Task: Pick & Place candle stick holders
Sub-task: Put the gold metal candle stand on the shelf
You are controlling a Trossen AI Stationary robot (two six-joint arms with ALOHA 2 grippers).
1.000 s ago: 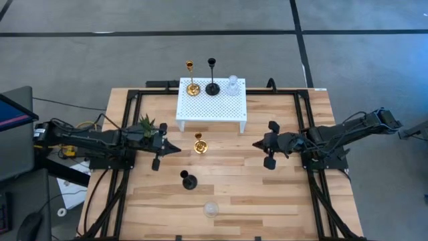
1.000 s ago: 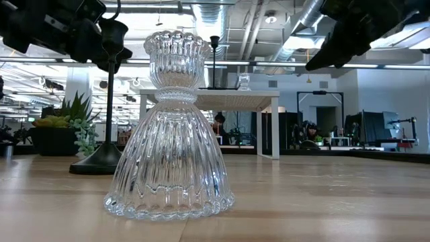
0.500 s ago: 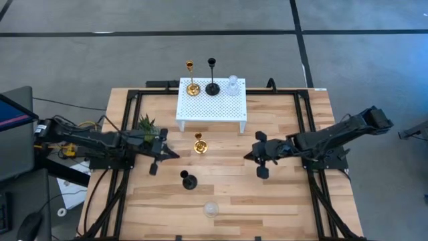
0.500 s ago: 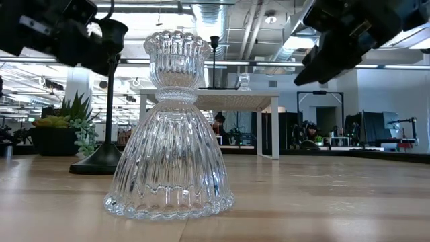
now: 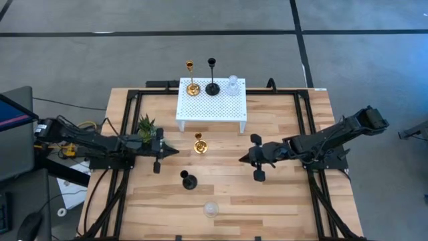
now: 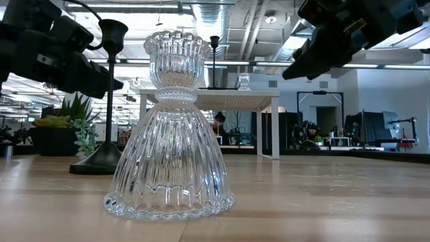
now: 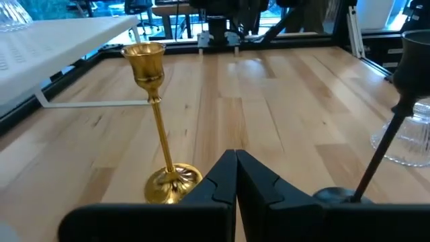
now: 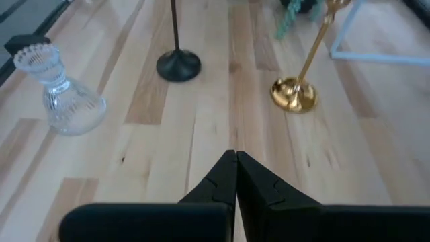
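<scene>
Well, here's the pale wood-plank desk (image 5: 281, 194) with black rails along its sides, standing on a grey floor (image 5: 100, 53) crossed by dark lines, and past it at desk level an open office with ceiling ducts and strip lights. The landmark is the white perforated stand (image 5: 212, 106) at the desk's far edge. Count them: six candle stick holders, two of each finish. On the stand in a row are a gold holder (image 5: 192, 87), a black holder (image 5: 212, 86) and a clear glass holder (image 5: 232, 85). Just in front of the stand is the second gold holder (image 5: 199, 144), farther out from it the second black holder (image 5: 189, 180), and farthest of all, by the near edge, the second glass holder (image 5: 211, 209), which fills the low camera. One small green plant (image 5: 146, 126) sits off the stand's left corner. The left gripper (image 5: 174, 151), fingers pressed together and empty, points at the gold holder in front of the stand; the right gripper (image 5: 243, 158), likewise closed on nothing, hovers off the stand's front right.
</scene>
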